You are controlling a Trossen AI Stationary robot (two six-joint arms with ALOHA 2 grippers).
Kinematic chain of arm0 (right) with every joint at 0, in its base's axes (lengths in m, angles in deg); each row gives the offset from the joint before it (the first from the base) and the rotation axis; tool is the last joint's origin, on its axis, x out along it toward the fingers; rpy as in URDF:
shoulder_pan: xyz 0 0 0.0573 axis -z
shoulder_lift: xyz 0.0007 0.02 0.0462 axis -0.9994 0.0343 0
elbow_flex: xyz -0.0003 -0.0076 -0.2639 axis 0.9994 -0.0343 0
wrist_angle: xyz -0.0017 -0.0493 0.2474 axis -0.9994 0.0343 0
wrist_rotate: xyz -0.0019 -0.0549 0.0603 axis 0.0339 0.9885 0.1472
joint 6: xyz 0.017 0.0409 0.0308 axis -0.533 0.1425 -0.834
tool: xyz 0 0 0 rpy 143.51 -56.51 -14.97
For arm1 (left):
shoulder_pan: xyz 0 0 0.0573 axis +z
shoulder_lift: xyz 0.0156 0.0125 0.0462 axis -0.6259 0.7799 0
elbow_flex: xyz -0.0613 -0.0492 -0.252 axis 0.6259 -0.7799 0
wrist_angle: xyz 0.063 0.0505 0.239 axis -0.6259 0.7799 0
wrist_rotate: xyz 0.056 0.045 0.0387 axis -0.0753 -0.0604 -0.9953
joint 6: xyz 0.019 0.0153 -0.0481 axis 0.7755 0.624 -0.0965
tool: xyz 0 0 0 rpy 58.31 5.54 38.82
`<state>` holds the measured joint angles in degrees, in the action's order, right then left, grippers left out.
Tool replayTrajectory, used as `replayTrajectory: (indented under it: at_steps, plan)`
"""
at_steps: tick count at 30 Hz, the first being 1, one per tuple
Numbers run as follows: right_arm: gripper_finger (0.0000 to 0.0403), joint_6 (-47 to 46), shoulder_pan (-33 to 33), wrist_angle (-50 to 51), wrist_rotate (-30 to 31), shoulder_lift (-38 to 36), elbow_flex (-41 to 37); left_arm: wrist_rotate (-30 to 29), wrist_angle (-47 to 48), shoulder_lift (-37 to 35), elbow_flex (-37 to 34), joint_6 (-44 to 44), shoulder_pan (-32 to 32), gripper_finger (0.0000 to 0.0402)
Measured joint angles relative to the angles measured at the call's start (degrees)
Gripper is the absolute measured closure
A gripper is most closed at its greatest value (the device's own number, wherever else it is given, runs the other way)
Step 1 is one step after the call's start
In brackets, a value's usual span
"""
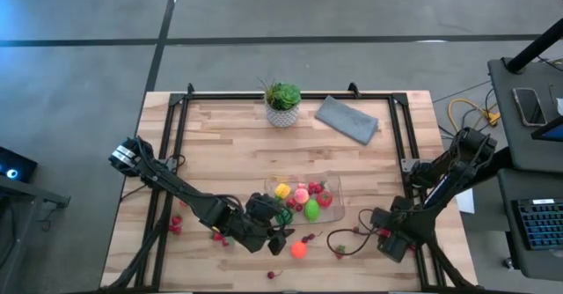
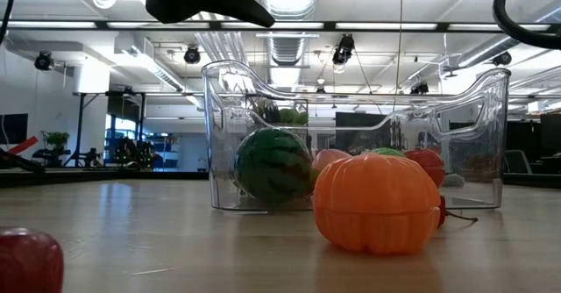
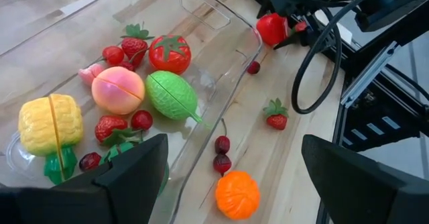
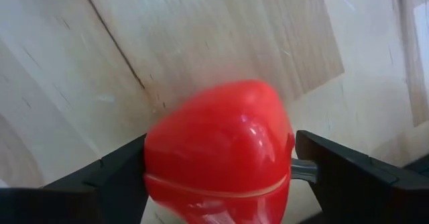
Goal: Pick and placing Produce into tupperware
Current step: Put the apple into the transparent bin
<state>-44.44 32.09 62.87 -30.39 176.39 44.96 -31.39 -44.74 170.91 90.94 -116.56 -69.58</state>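
High view: the tub [image 1: 332,181] sits near the front middle of the table [image 1: 229,135]. Inside it lie a yellow pineapple [image 1: 281,190], a pink peach [image 1: 301,194], a green fruit [image 1: 311,209] and a red tomato [image 1: 325,198]. The left gripper [image 1: 280,241] hangs just past the tub's front left corner with its fingers wide apart and nothing between them. An orange fruit [image 1: 299,249] lies on the wood just beside it. The right gripper [image 1: 374,226] is low at the front right. In the right wrist view its two fingers sit on both sides of a red pepper [image 4: 218,150], touching it. A strawberry [image 3: 276,116] lies on the wood outside the tub. A plant [image 1: 282,103] and a grey cloth [image 1: 347,118] sit at the back.
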Motion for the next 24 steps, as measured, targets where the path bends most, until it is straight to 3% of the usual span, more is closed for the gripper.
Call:
replayTrajectory:
  at_steps: [7,14,19,24]
  plan:
    - [0.01,-0.5,0.0,-0.17,-0.47,-0.45,0.03,0.0,0.0,0.0,0.0,-0.02,-0.01,0.0072]
    - [0.0073,-4.51,-0.01,0.12,0.09,-1.85,1.99,0.0,-0.37,0.0,0.0,0.0,-0.07,0.0072]
    - [0.0079,-6.32,0.06,4.04,6.39,-3.76,7.16,0.01,-0.37,0.0,-0.04,0.11,-0.09,0.0072]
    - [0.0083,-8.97,0.56,13.69,17.56,-6.21,16.05,0.01,-0.37,0.0,-0.11,0.14,-0.09,0.0072]
